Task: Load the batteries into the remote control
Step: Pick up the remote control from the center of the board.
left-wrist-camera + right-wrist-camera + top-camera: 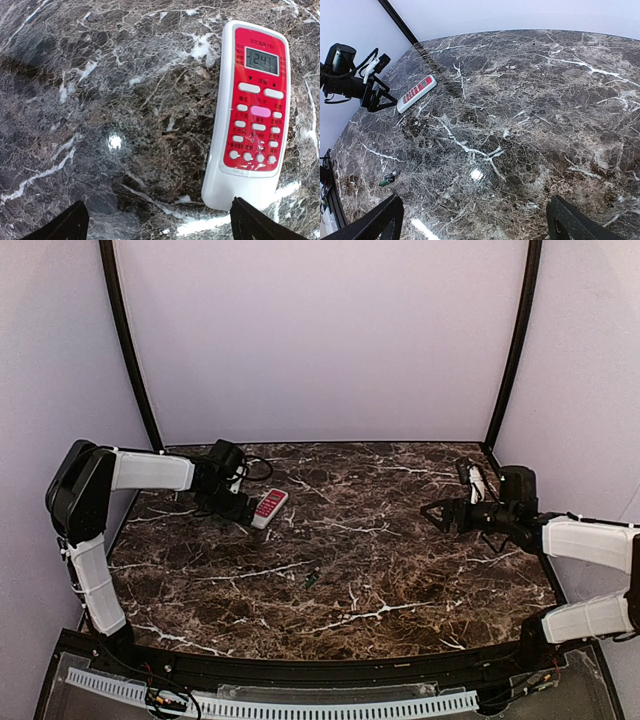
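We judge task hardly begun. Remote control (270, 506) lies face up, far left on table (400, 570), just beside left gripper (160, 220), fingers spread, empty. Batteries (312, 578) lie loose mid-table, well apart from remote. Right gripper (475, 220) also spread, empty. Remaining: turn remote over, insert batteries.

Remote control (252, 114) face-up on marble (100, 125)

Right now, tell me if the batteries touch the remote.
Apart. Top view shows bare table between the remote and the batteries.
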Motion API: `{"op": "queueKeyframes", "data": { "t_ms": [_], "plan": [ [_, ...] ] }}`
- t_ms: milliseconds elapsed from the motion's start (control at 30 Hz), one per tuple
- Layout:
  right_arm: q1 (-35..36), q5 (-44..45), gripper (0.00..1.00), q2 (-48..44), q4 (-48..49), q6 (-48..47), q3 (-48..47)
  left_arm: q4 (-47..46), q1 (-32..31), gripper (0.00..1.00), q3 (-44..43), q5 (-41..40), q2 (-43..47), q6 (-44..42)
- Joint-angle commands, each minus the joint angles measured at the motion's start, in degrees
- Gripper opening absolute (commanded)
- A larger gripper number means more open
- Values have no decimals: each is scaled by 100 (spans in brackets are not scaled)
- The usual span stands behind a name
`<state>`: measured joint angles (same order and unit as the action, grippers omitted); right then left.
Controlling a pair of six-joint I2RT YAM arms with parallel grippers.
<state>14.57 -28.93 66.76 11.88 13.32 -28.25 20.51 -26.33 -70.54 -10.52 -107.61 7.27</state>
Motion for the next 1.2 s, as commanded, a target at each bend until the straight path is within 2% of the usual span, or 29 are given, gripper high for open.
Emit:
{"op": "queueKeyframes", "data": {
  "t_ms": [0, 267, 467, 667, 833, 967, 1100, 1167],
  "plan": [
    [-35, -116, 99, -130, 291, -75, 54, 265, 34, 100, -273, 232, -194, -253],
    [-64, -187, 99, 12, 330, -93, 37, 89, -15, 100, -302, 1366, -278, -375],
    [-87, -253, 99, 91, 394, -65, 20, 41, -207, 100, -343, 1240, -360, -513],
    [-113, -320, 99, 17, 402, -54, 40, 105, -270, 89, -471, 1021, -631, -439],
    [-112, -317, 99, -41, 408, -40, 32, 190, -439, 83, -646, 659, -890, -472],
    [-112, -333, 99, -101, 403, -30, 49, 243, -456, 75, -803, 479, -1036, -400],
    [-112, -324, 99, -140, 427, -1, 36, 315, -460, 52, -935, 377, -1058, -306],
    [-117, -317, 99, -165, 401, -38, 12, 400, -476, 46, -984, 424, -964, -246]
  ]
}}
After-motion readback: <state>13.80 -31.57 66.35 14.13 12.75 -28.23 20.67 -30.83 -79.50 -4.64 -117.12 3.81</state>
